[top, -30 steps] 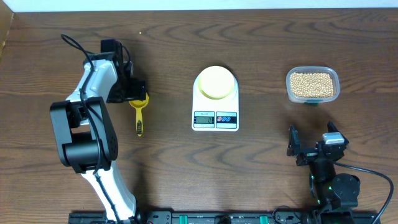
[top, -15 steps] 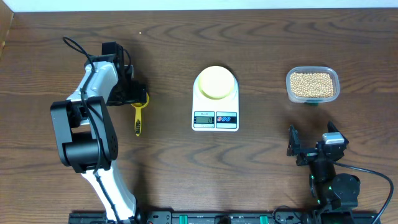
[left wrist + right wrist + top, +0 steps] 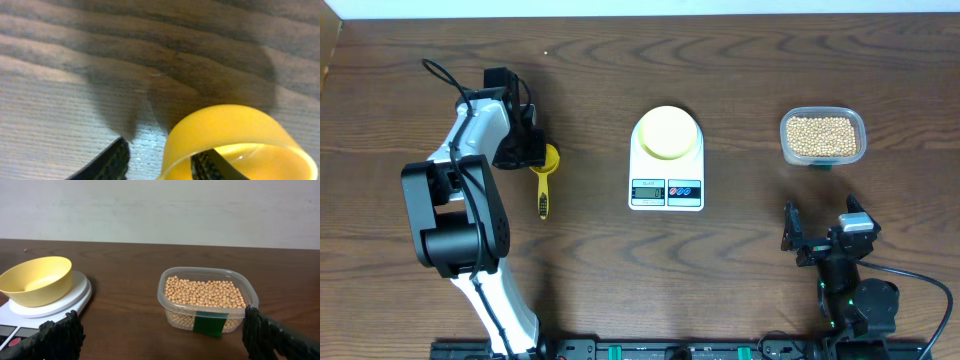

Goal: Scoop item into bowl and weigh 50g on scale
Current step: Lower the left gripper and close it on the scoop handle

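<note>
Scale [image 3: 666,172] lies lengthwise front-to-back, display end nearest (bowl [image 3: 667,132] on top).

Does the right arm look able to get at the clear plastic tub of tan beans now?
Probably yes: the right gripper is open, facing the clear plastic tub, with nothing standing between them.
</note>
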Robot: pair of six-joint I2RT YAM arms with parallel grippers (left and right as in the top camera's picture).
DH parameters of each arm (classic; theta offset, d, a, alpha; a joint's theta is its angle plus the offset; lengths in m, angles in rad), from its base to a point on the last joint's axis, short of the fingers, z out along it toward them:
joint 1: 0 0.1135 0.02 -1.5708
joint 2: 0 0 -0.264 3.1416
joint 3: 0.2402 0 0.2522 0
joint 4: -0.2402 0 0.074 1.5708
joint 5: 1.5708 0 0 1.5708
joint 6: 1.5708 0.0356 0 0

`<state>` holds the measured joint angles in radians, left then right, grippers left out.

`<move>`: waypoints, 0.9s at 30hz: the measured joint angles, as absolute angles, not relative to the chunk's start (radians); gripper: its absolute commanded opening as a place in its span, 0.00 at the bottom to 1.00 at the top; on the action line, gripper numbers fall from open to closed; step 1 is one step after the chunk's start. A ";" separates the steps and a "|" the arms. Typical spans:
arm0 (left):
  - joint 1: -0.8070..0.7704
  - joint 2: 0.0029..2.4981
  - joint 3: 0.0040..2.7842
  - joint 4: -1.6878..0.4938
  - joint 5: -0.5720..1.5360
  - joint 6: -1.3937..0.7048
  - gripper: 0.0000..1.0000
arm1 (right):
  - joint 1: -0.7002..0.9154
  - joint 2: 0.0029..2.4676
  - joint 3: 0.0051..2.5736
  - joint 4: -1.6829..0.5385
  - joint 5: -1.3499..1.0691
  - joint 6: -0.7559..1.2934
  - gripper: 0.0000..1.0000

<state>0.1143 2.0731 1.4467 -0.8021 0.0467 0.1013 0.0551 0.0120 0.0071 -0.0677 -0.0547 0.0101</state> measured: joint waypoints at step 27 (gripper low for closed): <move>0.114 2.045 1.447 -0.808 0.047 0.074 0.07 | 0.055 0.012 0.007 -0.068 -0.055 0.010 0.99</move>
